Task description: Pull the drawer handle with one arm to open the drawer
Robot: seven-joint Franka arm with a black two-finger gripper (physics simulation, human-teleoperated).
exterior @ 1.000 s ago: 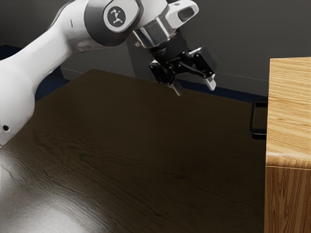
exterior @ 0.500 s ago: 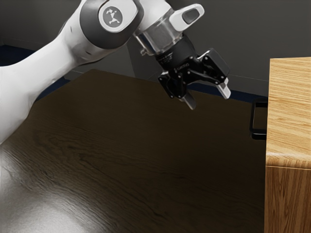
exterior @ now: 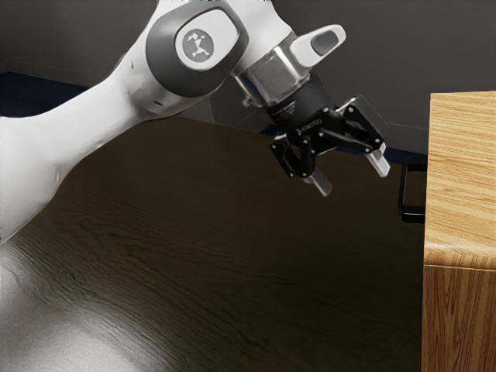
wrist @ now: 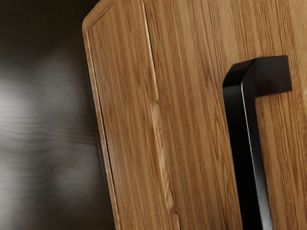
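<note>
The drawer handle [exterior: 411, 191] is a black bar standing out from the front of the wooden cabinet [exterior: 463, 178] at the exterior view's right. In the wrist view the handle [wrist: 244, 153] runs along the oak drawer front [wrist: 192, 96], with one end bent in to meet the wood. The front lies flush with the cabinet body and no gap shows at its edge, so the drawer looks shut and nothing of the pull has been done.

The tool [exterior: 353, 178] hangs in the air just beside the handle, on the side away from the cabinet and a little above its middle. Its fingers [exterior: 320, 184] are spread wide, with nothing between them and nothing touching them. They are aimed toward the cabinet. The white arm [exterior: 116, 132] comes in from the exterior view's upper left, over the dark bench [exterior: 194, 256].

By my reading this is the approach stage, near its end. What is left is nearly the whole task: bringing the spread fingers around the bar, closing them on it from two sides, and then drawing the hand back away from the cabinet so that the drawer slides out.
</note>
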